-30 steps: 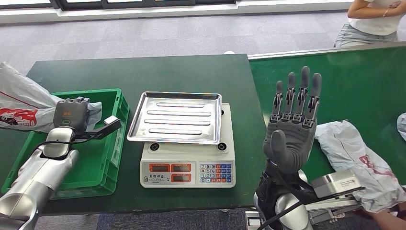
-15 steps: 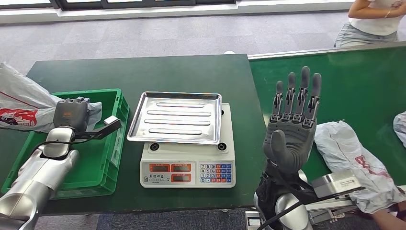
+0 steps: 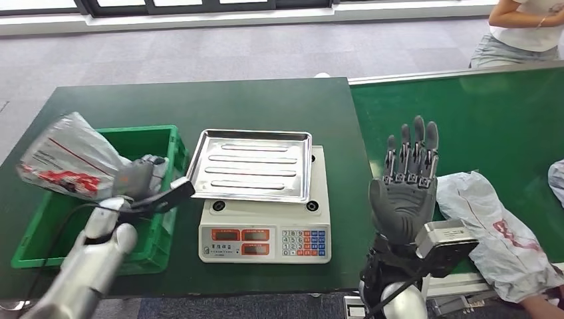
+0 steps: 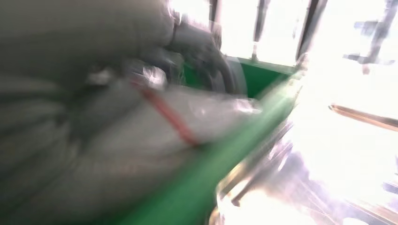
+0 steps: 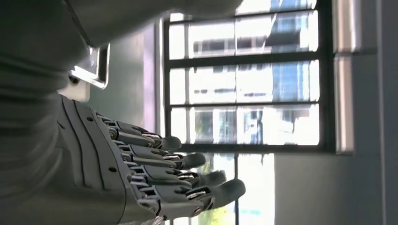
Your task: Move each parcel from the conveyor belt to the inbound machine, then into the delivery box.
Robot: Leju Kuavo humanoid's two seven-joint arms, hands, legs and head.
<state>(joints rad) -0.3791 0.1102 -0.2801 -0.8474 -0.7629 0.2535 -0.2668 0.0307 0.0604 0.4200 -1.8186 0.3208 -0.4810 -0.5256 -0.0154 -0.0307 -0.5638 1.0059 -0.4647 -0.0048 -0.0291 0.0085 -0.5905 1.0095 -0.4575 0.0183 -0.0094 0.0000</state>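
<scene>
My left hand (image 3: 138, 177) is letting go of a grey plastic parcel (image 3: 69, 157) with red print over the left end of the green delivery box (image 3: 165, 141). The left wrist view is blurred; it shows the parcel (image 4: 155, 117) close against the hand above the box's green rim (image 4: 220, 159). My right hand (image 3: 406, 186) stands upright with its fingers spread and nothing in it, just left of a second grey parcel (image 3: 495, 222) lying on the green conveyor belt (image 3: 492, 113). The right wrist view shows the same hand (image 5: 155, 173) empty.
The inbound machine, a white scale (image 3: 265, 229) with a steel tray (image 3: 249, 163), stands between the box and the belt. Another parcel (image 3: 557, 179) pokes in at the belt's right edge. A person (image 3: 525, 30) sits beyond the belt at the far right.
My left arm has swung right and carried the parcel further over the box. The right hand has dropped slightly. The head view has shifted a little.
</scene>
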